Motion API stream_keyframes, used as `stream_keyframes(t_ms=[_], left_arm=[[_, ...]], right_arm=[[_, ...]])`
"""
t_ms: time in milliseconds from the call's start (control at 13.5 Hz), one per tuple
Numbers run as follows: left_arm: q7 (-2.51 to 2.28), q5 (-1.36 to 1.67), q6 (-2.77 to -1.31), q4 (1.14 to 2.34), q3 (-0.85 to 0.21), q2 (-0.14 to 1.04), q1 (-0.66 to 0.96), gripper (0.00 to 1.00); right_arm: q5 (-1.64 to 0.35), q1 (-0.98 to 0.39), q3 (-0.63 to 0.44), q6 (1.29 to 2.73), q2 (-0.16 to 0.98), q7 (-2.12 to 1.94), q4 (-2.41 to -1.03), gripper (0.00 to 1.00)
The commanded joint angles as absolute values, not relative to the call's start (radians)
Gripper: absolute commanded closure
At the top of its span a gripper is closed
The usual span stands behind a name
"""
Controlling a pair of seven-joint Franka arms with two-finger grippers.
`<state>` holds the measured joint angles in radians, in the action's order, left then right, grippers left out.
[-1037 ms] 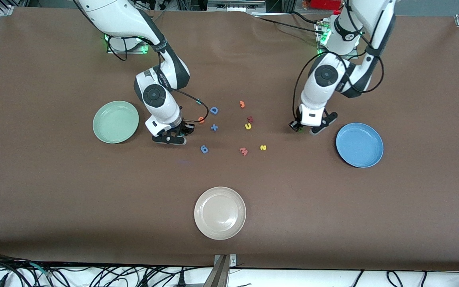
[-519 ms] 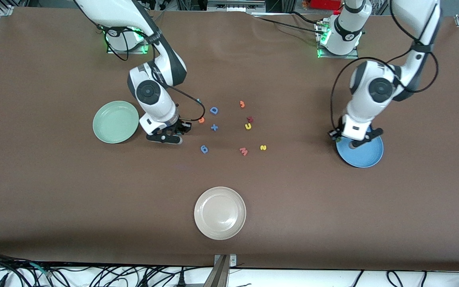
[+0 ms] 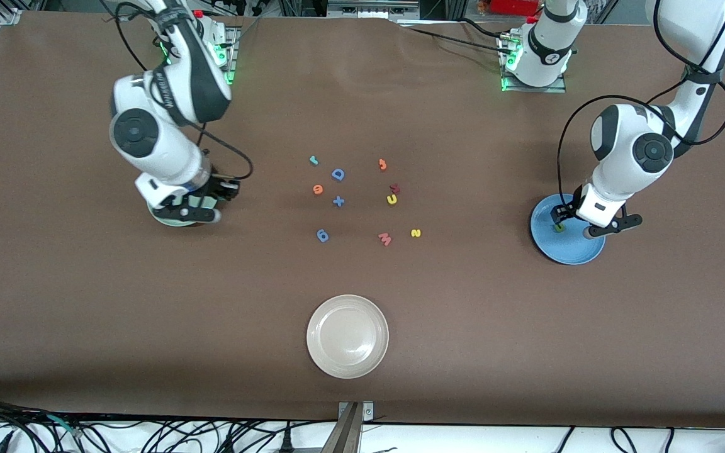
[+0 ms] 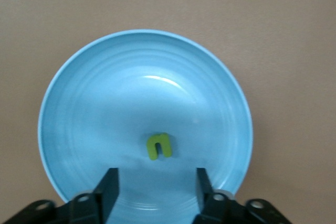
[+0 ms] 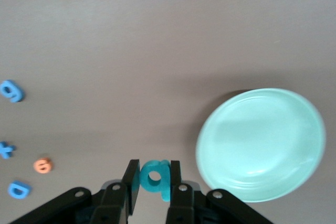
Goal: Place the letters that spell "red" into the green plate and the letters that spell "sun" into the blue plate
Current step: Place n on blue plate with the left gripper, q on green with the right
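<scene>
My left gripper (image 3: 573,223) (image 4: 156,190) hangs open over the blue plate (image 3: 567,250) (image 4: 131,87). A green "n" (image 3: 559,228) (image 4: 159,146) lies loose in that plate. My right gripper (image 3: 191,207) (image 5: 154,179) is shut on a teal "d" (image 5: 155,176) just beside the green plate (image 5: 262,142), which the right arm mostly hides in the front view. On the table's middle lie the teal "r" (image 3: 314,160), orange "e" (image 3: 318,189) (image 5: 43,165), yellow "u" (image 3: 391,199) and yellow "s" (image 3: 416,233).
Among the letters lie a blue "D" (image 3: 338,174), blue plus (image 3: 338,201), blue "6" (image 3: 322,235), orange "3" (image 3: 382,165), dark red piece (image 3: 394,187) and red "W" (image 3: 384,238). A cream plate (image 3: 347,336) sits nearer the front camera.
The left gripper carried the green "n" over the blue plate and opened, dropping it in. The right arm moved from the letter cluster to the green plate with the teal "d".
</scene>
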<state>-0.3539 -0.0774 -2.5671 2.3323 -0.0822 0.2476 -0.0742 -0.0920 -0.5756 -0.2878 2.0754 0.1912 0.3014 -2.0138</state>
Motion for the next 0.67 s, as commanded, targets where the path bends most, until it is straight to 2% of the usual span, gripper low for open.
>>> stream_keyframes(t_ms=[0,148,444,593], left_arm=[[-0.455,-0.083,-2.549,2.301,-0.113,0.245,-0.048,0.0],[-0.604,-0.083,-2.546,2.273,-0.162,0.253,-0.003,0.0],[-0.756,-0.084,-2.548,2.194,-0.17,0.278,0.162,0.0],[-0.759,-0.086,-2.548,2.117,-0.169,0.337,0.25,0.0]], right_arm=[[-0.094,-0.58,-0.362,2.045,0.184,0.198,-2.029,1.0],[-0.094,-0.578,-0.415,2.066,0.198,0.119,-2.064,1.0],[-0.097,-0.577,-0.42,2.303,0.213,0.094,-2.25,1.0],[-0.1,-0.577,-0.419,2.367,0.244,0.092,-2.292,1.0]])
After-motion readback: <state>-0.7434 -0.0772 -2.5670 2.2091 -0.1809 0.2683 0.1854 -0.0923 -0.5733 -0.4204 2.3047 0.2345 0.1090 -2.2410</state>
